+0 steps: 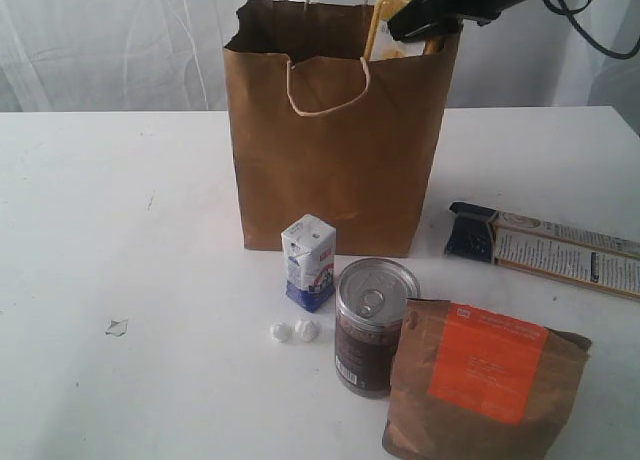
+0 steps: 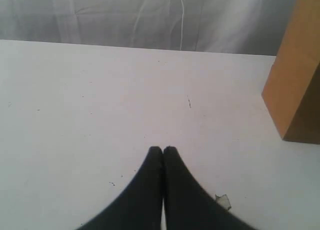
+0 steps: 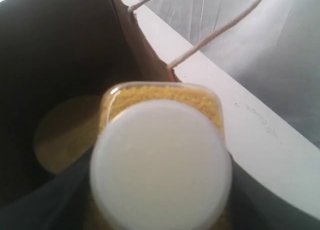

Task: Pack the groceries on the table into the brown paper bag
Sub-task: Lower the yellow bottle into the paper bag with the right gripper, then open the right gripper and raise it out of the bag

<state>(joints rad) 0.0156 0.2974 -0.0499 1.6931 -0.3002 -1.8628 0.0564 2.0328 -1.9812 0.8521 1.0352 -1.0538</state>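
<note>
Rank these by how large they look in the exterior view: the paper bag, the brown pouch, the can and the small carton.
1. brown paper bag
2. orange-labelled brown pouch
3. dark can
4. small white-blue carton
The can stands nearer the camera than the carton, so that last order is less sure.

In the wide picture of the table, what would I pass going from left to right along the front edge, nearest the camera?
chipped mark → small white lumps → silver-topped can → orange-labelled brown pouch
</note>
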